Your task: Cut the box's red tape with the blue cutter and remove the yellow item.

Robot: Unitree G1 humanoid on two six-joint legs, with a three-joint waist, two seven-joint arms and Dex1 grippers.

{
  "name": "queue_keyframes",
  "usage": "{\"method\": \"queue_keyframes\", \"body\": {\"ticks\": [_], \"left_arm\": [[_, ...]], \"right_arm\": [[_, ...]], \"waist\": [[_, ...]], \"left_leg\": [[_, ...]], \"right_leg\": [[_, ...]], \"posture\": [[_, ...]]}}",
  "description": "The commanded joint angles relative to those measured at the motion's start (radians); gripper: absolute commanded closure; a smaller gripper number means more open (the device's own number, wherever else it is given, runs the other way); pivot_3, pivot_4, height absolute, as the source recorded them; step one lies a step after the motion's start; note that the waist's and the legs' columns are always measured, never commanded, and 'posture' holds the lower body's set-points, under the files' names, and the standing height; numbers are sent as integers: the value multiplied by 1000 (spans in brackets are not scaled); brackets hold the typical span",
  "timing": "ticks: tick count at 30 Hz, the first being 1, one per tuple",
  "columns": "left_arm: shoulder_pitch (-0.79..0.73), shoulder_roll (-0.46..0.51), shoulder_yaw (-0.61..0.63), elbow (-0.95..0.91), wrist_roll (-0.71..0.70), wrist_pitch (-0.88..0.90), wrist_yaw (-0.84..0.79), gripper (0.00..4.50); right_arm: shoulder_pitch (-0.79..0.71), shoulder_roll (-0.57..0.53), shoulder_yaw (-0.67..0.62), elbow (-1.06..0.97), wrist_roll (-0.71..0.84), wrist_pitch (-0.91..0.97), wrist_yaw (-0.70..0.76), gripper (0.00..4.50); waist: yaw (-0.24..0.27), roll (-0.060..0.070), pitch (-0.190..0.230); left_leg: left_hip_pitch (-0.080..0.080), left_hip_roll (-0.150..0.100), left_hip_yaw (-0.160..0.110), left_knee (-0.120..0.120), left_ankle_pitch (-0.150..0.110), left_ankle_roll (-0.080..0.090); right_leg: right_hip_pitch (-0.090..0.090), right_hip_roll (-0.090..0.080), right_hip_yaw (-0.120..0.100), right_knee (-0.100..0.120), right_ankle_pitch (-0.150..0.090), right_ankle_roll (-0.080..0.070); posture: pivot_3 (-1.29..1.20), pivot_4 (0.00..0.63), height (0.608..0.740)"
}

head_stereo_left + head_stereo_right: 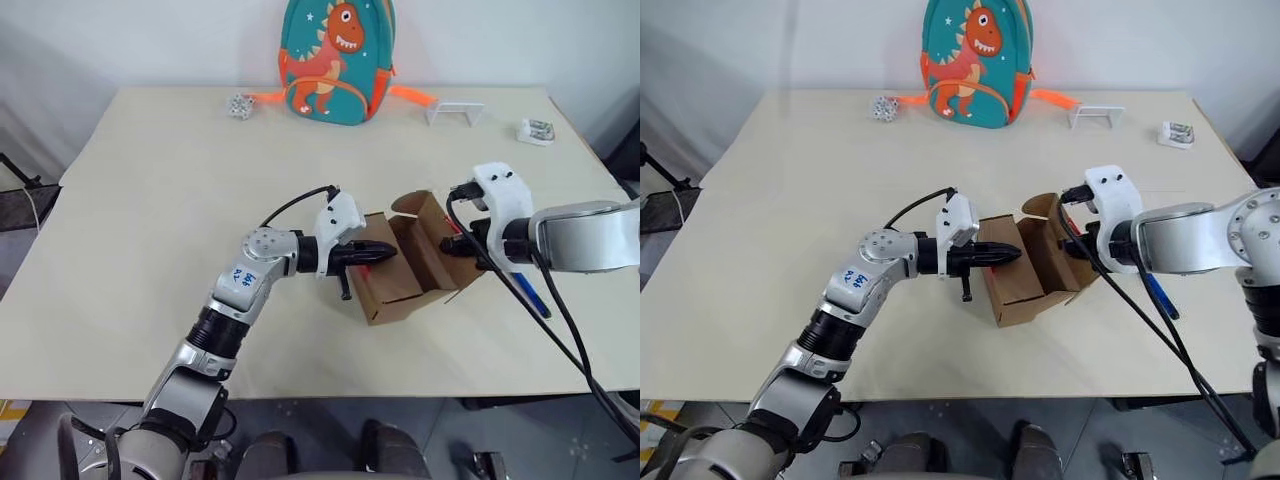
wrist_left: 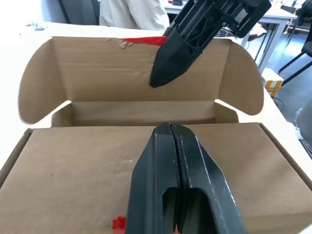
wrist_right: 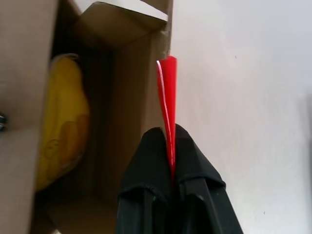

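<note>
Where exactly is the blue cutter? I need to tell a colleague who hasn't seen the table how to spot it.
On the beige table, find the open brown box near the front edge. Just past the box on the robot's right, partly behind the right gripper and its cables, lies the blue cutter. It is the one slim, bright blue stick, flat on the tabletop.

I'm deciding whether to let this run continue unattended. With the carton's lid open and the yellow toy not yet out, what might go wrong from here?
1. The right gripper is shut on the red tape at the lid's edge; the tape could tear or slip, dropping the lid.
2. The shut left gripper only rests against the brown cardboard box, so the carton may slide.
3. The yellow plush toy sits deep inside, awkward to reach.
</note>
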Motion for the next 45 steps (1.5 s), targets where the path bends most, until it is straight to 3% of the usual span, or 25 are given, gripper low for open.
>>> {"method": "queue_keyframes", "body": {"ticks": [1,13,23,33,45], "left_arm": [[6,25,15,-32,5,22,6,4500],[70,120,24,-83,-9,79,-32,4500],[146,140,24,-136,-19,111,-17,4500],[183,137,19,-138,-16,129,11,4500],[262,198,18,-196,-25,231,24,4500]], "right_arm": [[11,-35,-12,-31,34,-46,-19,4458],[98,-63,-41,-49,34,-117,-11,4458],[-74,-32,19,-112,34,-82,28,4458],[-142,-50,44,-108,34,-55,74,4458],[-175,-57,54,-117,34,-52,153,4458]], "waist": [[-1,0,0],[1,0,0],[1,0,0],[0,0,0],[-1,-1,-1]], "left_leg": [[0,0,0,0,0,0],[0,0,0,1,0,0],[1,1,0,1,0,0],[1,1,0,1,0,0],[4,1,0,1,0,0]], "right_leg": [[0,0,0,0,0,0],[0,0,0,0,0,0],[0,0,1,1,0,0],[1,0,1,1,0,0],[2,0,1,1,0,0]], "posture": [[0,150,740],[0,150,740],[0,150,740],[0,150,740],[0,150,740]]}}
